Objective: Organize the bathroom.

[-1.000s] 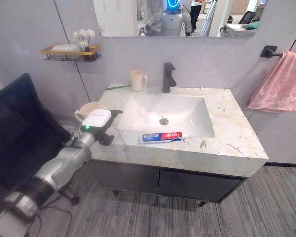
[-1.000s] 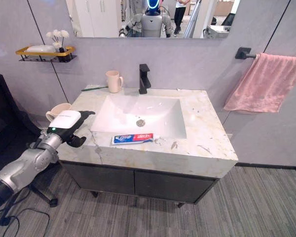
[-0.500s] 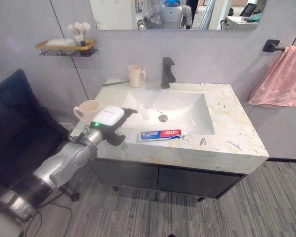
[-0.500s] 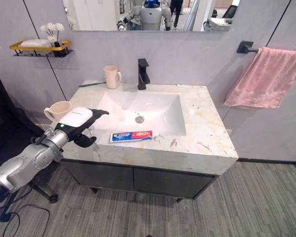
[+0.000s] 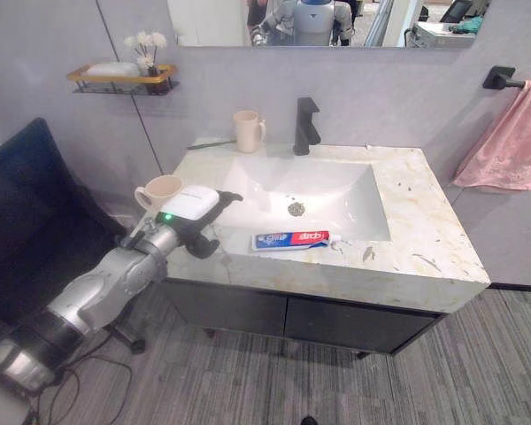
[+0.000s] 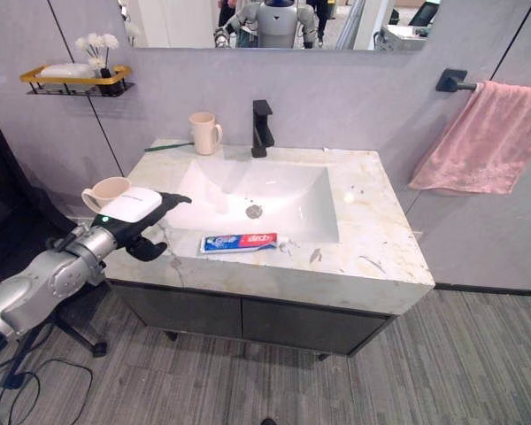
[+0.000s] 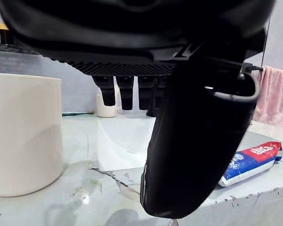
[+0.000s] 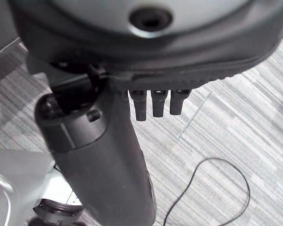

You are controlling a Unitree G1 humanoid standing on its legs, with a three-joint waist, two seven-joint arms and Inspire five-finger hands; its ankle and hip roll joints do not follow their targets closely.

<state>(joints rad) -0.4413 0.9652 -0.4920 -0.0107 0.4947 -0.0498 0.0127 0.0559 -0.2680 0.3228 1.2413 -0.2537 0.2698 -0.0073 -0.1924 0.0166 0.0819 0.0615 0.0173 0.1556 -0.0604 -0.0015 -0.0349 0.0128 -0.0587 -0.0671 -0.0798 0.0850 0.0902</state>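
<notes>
Just past the straight, released fingers (image 7: pixel 126 92) of the left hand (image 5: pixel 195 217), empty over the counter (image 5: pixel 425 257), the toothpaste tube (image 5: pixel 290 239) lies at the sink's front edge, 1 mug (image 5: pixel 157 192) beside, likely next grab; right hand (image 8: pixel 108 155) relaxed, idle.

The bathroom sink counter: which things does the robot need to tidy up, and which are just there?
To tidy: toothpaste tube, near mug, back mug, green toothbrush; left hand open beside the near mug.

Just there: faucet, pink towel, wall shelf, flowers.
</notes>
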